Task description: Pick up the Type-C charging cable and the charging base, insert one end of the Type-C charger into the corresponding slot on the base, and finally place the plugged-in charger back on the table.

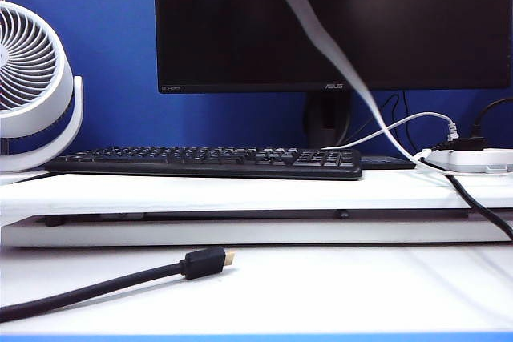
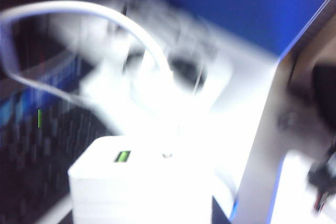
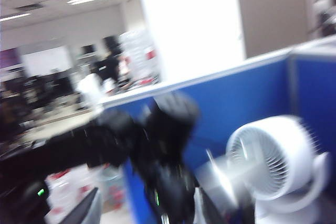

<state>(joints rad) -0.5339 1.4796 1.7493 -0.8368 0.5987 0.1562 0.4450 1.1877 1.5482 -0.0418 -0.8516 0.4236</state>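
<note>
Just above the keyboard (image 2: 31, 145): the charging base (image 2: 142, 182), close up, held in the left gripper's fingers. Higher over the keyboard, the Type-C charging cable (image 2: 131, 24) arcing toward the base, plug lost in blur. Right gripper (image 3: 149, 216) seemingly well above keyboard level, jaws spread, empty. Best to steady both wrists and square plug to slot before pushing.

Base (image 2: 142, 182) smooth white plastic; cable (image 2: 79, 9) glossy white; table (image 1: 321, 286) matt white; keyboard (image 1: 208, 162) matt black plastic; black cable (image 1: 96, 284) rubbery, gold-metal tip.
</note>
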